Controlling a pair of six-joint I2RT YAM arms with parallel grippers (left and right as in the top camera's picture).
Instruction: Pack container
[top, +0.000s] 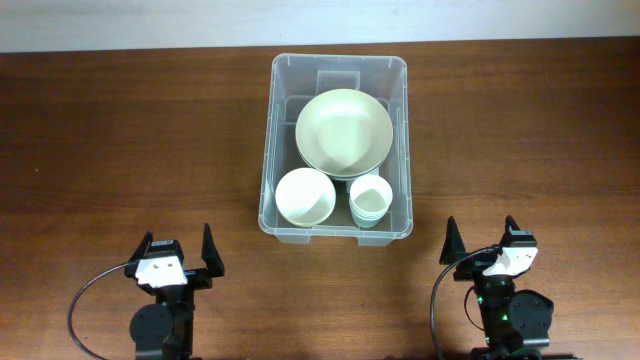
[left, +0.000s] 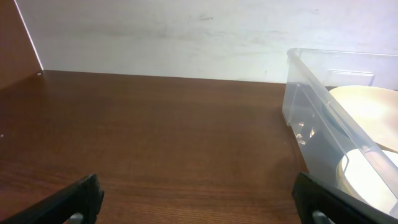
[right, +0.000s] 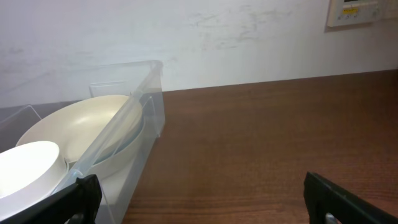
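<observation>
The container (top: 268, 180) sits on the table (top: 120, 150), midway along its far edge, holding a big bowl (top: 343, 130), a small bowl (top: 304, 195) and stacked cups (top: 369, 198). By the near edge, the left gripper (top: 177, 243) and right gripper (top: 481, 235) gape wide, both empty.

Nothing written could be read in any view. The only thing that bore markings was a pale wall panel (right: 353, 12) at the top right of the right wrist view. It showed a small yellowish strip and faint print, both too small and blurred to make out.
</observation>
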